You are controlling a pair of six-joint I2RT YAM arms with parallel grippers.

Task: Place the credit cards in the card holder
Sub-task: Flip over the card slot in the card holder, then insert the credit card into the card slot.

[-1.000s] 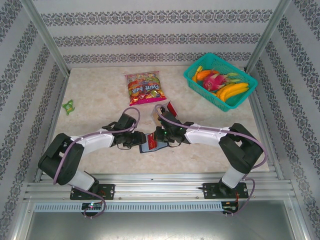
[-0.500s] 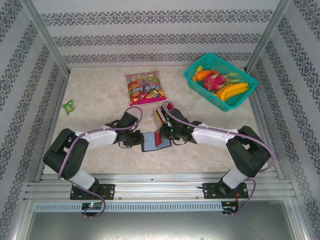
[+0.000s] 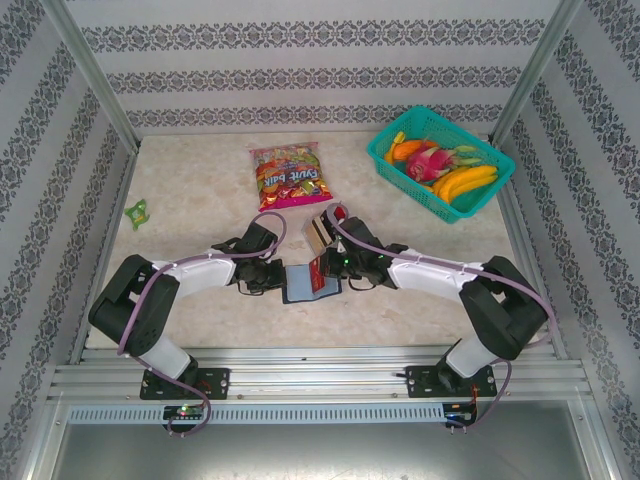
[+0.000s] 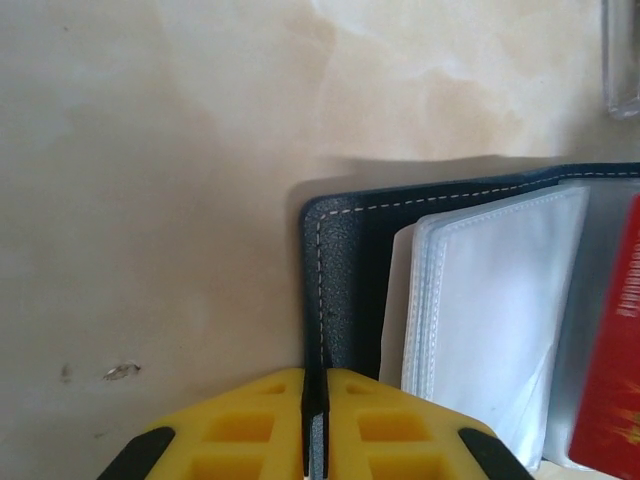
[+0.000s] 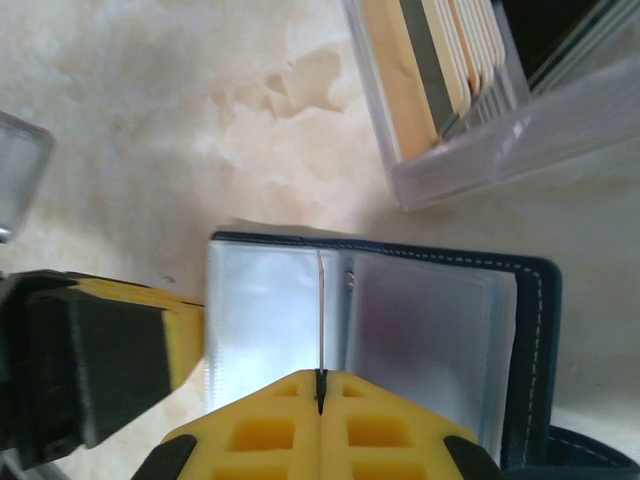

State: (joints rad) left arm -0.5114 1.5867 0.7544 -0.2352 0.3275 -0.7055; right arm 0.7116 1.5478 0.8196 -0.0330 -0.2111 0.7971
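- Our left fingers (image 4: 250, 425) are pressed together on the left edge of the card holder (image 4: 345, 260). Its dark navy cover stands between the two yellow pads, so we judge that we are pinning it to the worktop (image 4: 150, 200).
- Our right fingers (image 5: 260, 430) are closed too, on a thin card. The right wrist view shows it edge-on, as a fine line rising from between the pads. In the left wrist view it is a red card (image 4: 612, 360), so we hold one credit card upright.
- The free edge of this card is over the middle of the open holder, at the clear plastic sleeves (image 5: 420, 340) near the fold. We cannot tell if it has entered a sleeve or only touches the film.
- The holder lies open on the worktop between our two arms, with its sleeves fanned out. The sleeves that we can see look empty.
- Just behind the holder stands a clear box (image 5: 470, 130) with more cards on edge, among them tan cards (image 5: 420, 60).
- We think the step in hand is inserting the red card, early in the task.
- The next move calls for finding the mouth of one sleeve with the card edge, then sliding the card in flat along the sleeve. Meanwhile the left side must hold the cover steady, because the thin film could buckle.
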